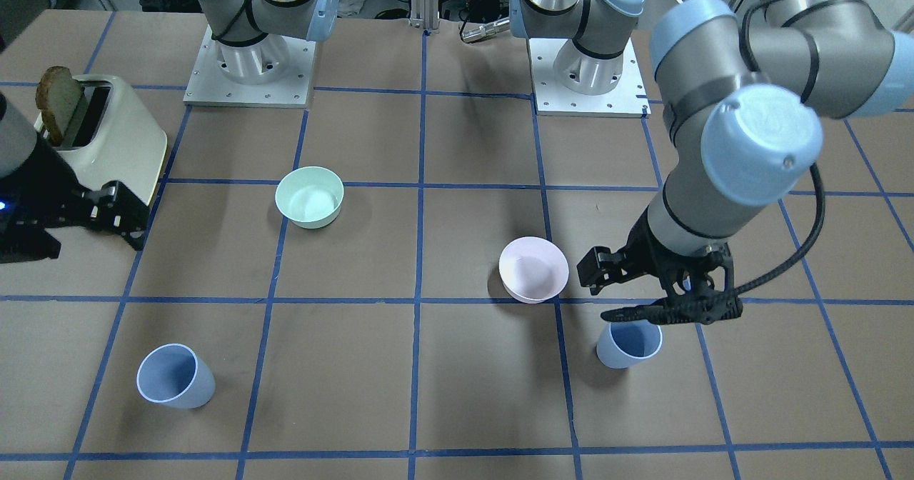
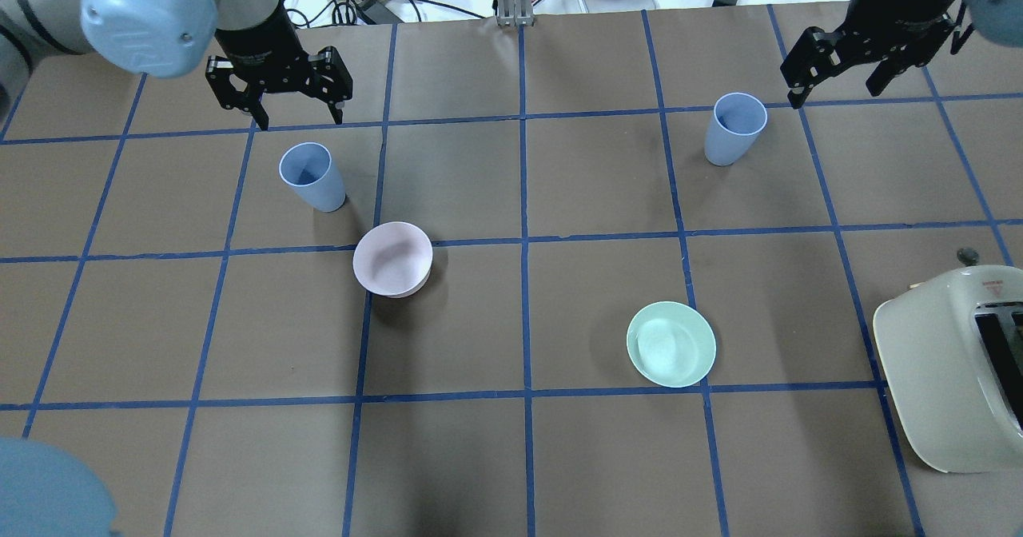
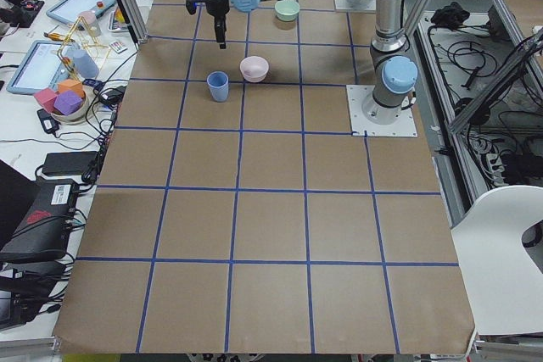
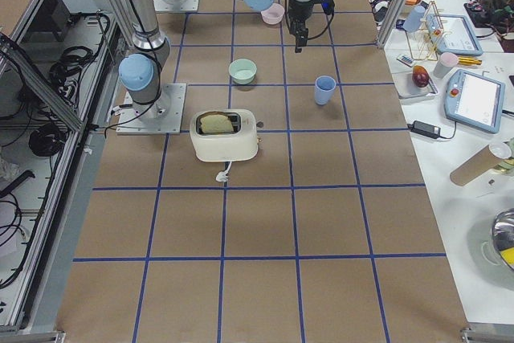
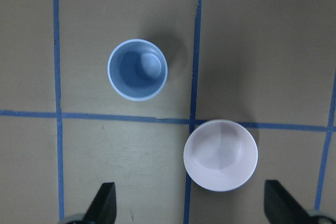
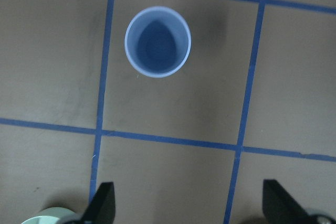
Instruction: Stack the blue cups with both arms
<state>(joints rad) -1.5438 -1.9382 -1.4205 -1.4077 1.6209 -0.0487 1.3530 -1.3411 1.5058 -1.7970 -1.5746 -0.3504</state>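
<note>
Two pale blue cups stand upright on the brown table. One cup (image 2: 312,176) is on my left side, next to the pink bowl (image 2: 393,259); my left gripper (image 2: 300,117) hovers open and empty just beyond it. The left wrist view shows this cup (image 5: 137,70) ahead of the open fingertips (image 5: 105,205). The other cup (image 2: 735,128) is on my right side; my right gripper (image 2: 833,93) hovers open and empty beyond and to the right of it. The right wrist view shows it (image 6: 157,41) from above. In the front view the left gripper (image 1: 643,314) hangs over the cup (image 1: 630,343).
A mint-green bowl (image 2: 671,344) sits right of centre, nearer the robot. A cream toaster (image 2: 959,369) holding toast (image 1: 61,101) stands at the right edge. Both arm bases (image 1: 246,66) are at the robot's side of the table.
</note>
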